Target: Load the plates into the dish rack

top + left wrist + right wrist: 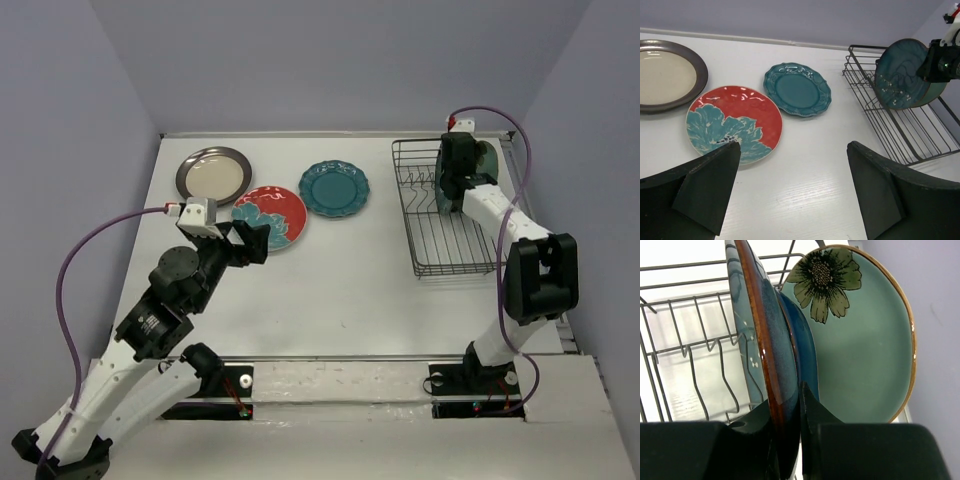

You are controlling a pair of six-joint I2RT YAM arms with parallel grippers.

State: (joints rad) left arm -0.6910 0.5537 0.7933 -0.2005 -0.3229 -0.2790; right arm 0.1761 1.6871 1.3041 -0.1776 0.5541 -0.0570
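Rim pinched in the right claw point(782, 406), a teal plate point(765, 340) stands on edge to fit the rack point(685, 264); left claw point(794, 150) spread, seemingly for the red plate point(735, 120).

Top external: high above the near edge, looking down on the whole table point(340, 290), distant. Left wrist: high, facing forward and down across the tabletop — shares red floral plate point(734, 122) and dish rack point(910, 145) with the overhead. Right wrist: pressed close inside the rack, glossy dark teal plate point(765, 340) edge-on at centre — same plate upper right in left wrist.
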